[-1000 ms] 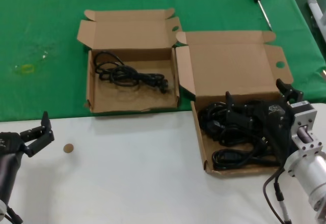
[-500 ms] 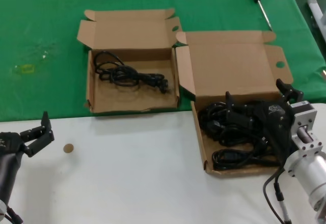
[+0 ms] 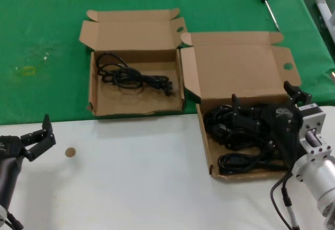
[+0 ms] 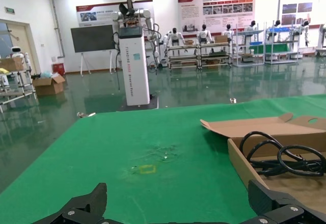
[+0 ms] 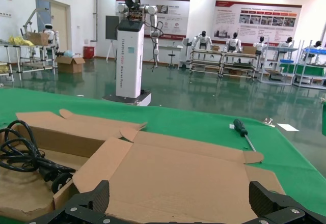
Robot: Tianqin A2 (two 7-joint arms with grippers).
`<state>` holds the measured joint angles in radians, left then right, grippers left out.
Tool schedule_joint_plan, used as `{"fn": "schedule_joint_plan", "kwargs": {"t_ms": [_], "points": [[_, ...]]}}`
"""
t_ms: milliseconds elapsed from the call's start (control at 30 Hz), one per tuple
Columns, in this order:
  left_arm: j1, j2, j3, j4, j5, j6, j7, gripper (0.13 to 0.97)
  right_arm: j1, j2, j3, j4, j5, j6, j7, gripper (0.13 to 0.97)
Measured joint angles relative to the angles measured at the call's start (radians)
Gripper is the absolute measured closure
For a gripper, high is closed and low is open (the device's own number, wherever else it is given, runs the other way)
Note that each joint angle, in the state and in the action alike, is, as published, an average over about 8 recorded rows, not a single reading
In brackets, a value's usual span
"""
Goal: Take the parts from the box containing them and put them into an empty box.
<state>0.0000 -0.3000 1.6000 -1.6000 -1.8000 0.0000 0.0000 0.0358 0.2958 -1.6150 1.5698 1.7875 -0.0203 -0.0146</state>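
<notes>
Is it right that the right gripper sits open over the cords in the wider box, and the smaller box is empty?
Not quite: the smaller box already holds one power cord, as the head view shows. The right gripper does sit open over the cords in the wider box.

Black grippers; right arm (image 3: 319, 175) silver cylindrical wrist, black cable.

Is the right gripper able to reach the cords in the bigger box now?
Probably yes. The right gripper hangs open directly over the cords in the bigger box, whose lid is folded back, leaving nothing between them.
</notes>
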Motion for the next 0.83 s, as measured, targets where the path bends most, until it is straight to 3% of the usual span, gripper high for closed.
{"fn": "schedule_joint_plan", "kwargs": {"t_ms": [833], "points": [[0.0, 0.0, 0.0, 0.0, 0.0, 0.0, 0.0, 0.132, 0.0, 0.0, 0.0, 0.0, 0.0, 0.0, 0.0, 0.129]]}}
